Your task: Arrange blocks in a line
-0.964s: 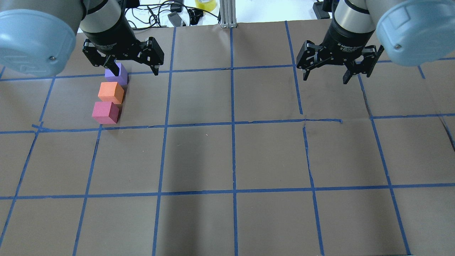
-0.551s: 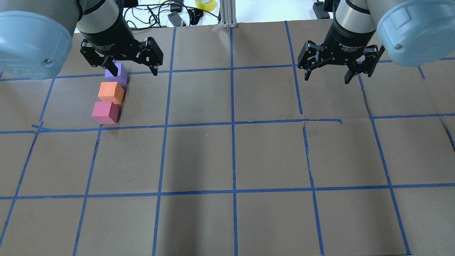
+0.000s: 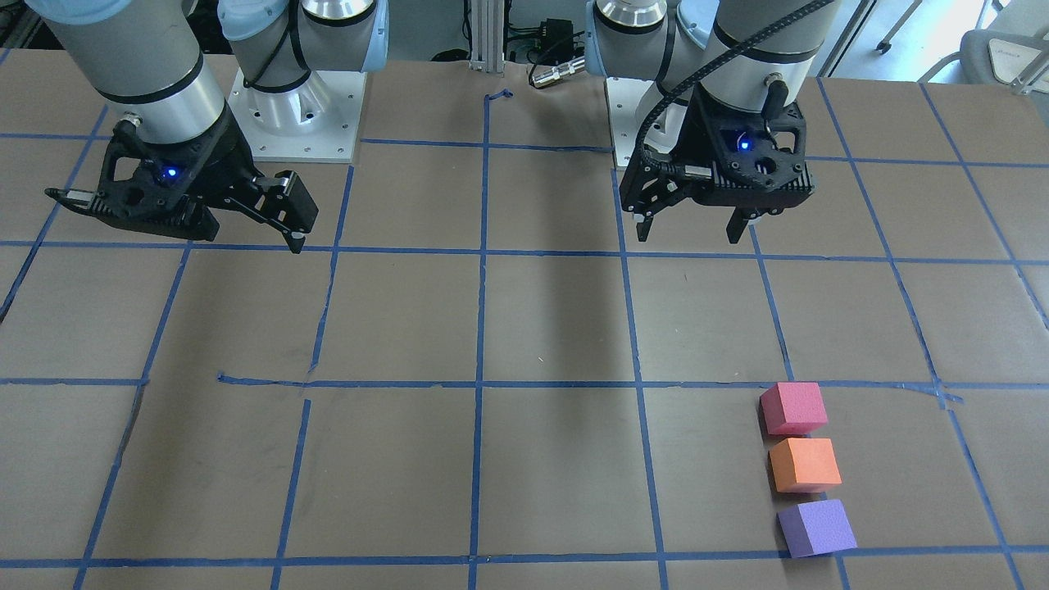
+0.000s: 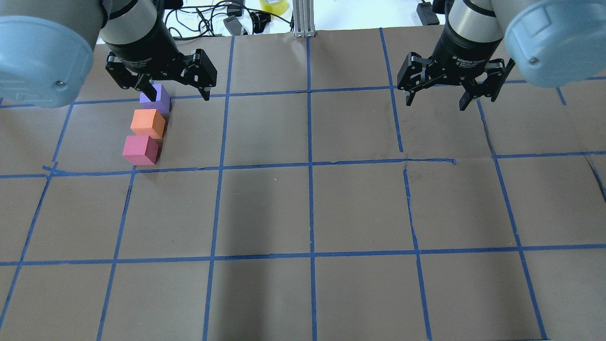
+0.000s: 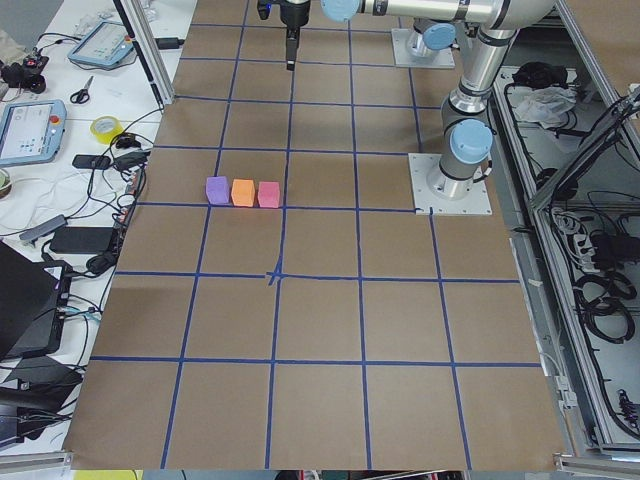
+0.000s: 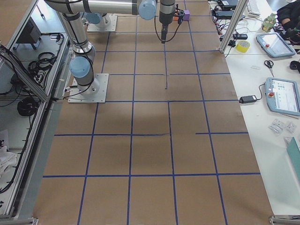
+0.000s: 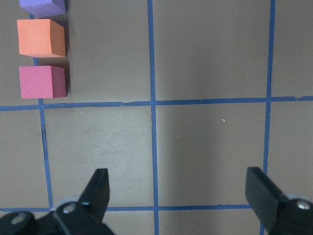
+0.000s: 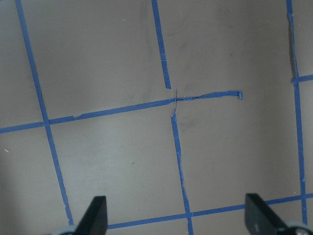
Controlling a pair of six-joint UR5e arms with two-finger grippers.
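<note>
Three foam blocks lie slightly apart in a straight row on the brown table: purple (image 4: 155, 98), orange (image 4: 147, 123), pinkish-red (image 4: 140, 149). The front view shows them too: pinkish-red (image 3: 793, 407), orange (image 3: 805, 465), purple (image 3: 816, 528). My left gripper (image 4: 174, 94) is open and empty, raised above the table and apart from the row. Its wrist view shows the open fingers (image 7: 98, 191) and the blocks at top left, orange (image 7: 41, 37) in the middle. My right gripper (image 4: 435, 105) is open and empty, raised over bare table, as its wrist view (image 8: 177, 218) shows.
Blue tape lines (image 4: 310, 166) divide the brown table into squares. Both arm bases (image 3: 295, 106) stand at the robot's edge. Past the far edge are cables, a yellow tape roll (image 4: 273, 5) and an aluminium post (image 4: 303, 19).
Both grippers have barely moved in the overhead view, still open. The three blocks have not moved.
</note>
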